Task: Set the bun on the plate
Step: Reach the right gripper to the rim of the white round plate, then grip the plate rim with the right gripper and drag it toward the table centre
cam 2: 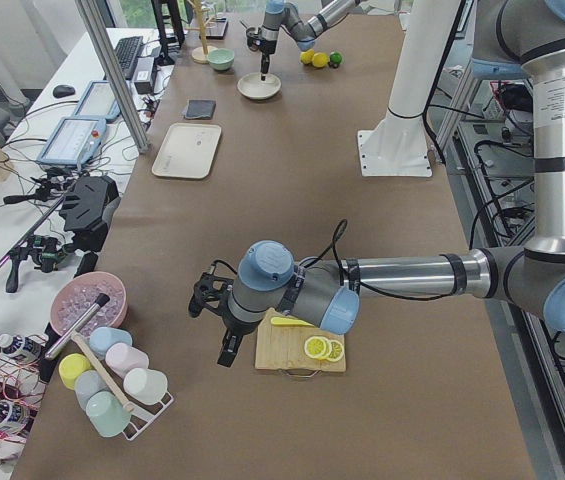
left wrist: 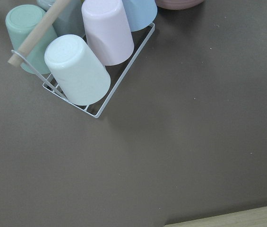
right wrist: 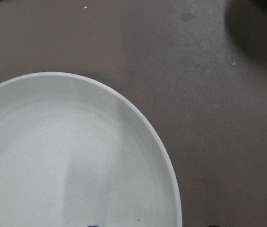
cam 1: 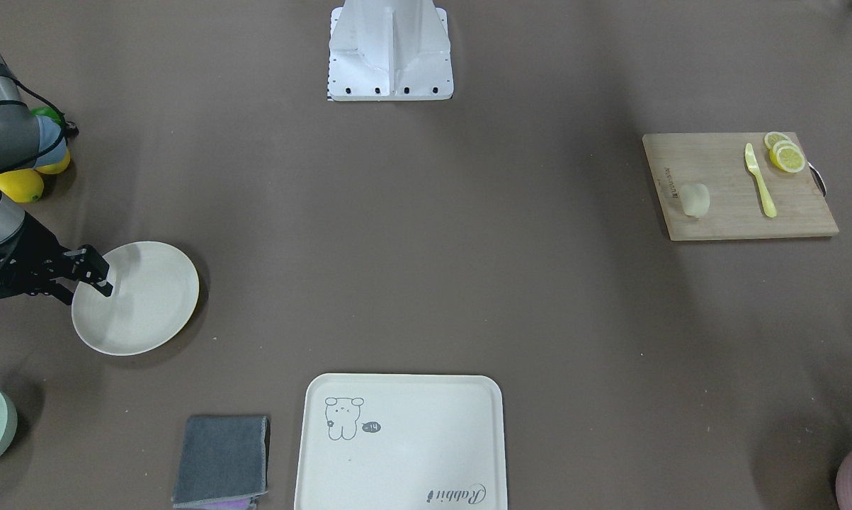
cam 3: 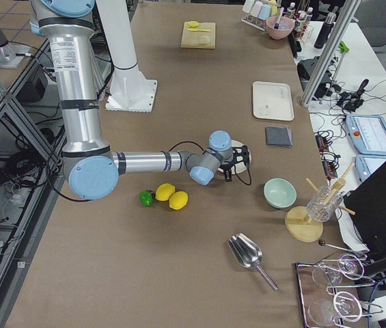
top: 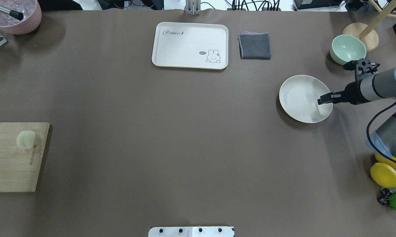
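We see the bun (cam 1: 695, 200) lying on the wooden cutting board (cam 1: 723, 216) on the robot's left side of the table. It sits beside a yellow knife (cam 1: 760, 180) and lemon slices (cam 1: 785, 154), with nothing gripping it. The plate (cam 1: 149, 301) sits well apart, far over on the robot's right. The right gripper (cam 1: 88, 294) hangs at the plate's edge, fingers spread and holding nothing. The left gripper (cam 2: 222, 335) hovers near the board; we cannot tell how its fingers stand.
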`<state>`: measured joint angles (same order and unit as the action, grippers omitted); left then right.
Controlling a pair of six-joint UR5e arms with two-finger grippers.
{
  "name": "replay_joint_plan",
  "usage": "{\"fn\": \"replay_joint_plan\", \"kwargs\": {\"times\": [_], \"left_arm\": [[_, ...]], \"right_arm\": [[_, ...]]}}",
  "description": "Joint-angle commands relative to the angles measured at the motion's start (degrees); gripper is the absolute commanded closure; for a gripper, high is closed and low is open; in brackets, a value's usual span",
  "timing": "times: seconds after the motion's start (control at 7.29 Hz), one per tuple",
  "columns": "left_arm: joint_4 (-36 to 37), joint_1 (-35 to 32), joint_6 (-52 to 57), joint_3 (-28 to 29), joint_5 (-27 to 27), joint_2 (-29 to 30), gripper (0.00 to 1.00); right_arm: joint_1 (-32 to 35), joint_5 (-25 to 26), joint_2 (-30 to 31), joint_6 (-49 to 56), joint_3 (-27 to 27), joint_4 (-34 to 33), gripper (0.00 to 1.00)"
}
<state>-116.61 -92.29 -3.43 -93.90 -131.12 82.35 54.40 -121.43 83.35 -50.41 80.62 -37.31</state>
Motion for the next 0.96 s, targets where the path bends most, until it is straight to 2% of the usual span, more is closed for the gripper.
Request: {"fn": "replay_joint_plan", "kwargs": {"times": [0.0,0.41,0.69,0.82], "left_arm": [[0.0,-0.1,0.0,-0.3,0.0,-0.1,0.02],[0.0,-0.3,0.0,-0.7,-0.1,-0.1,0.02],[0.0,-0.4,-0.1,-0.3,-2.5,-0.1,0.02],[0.1,-0.4,-0.1,-0.4,-2.6,-0.1,0.02]], "right_arm": [[1.3,-0.8,0.2,-0.1,0.8,0.0,1.00],[1.4,-1.0,0.1,-3.4,3.0,0.0,1.00],[3.3,-6.8,-1.7,-8.6,7.0,-0.5,1.00],[2.0,-6.5,-4.4,-14.3,9.1,-1.1,1.00]]}}
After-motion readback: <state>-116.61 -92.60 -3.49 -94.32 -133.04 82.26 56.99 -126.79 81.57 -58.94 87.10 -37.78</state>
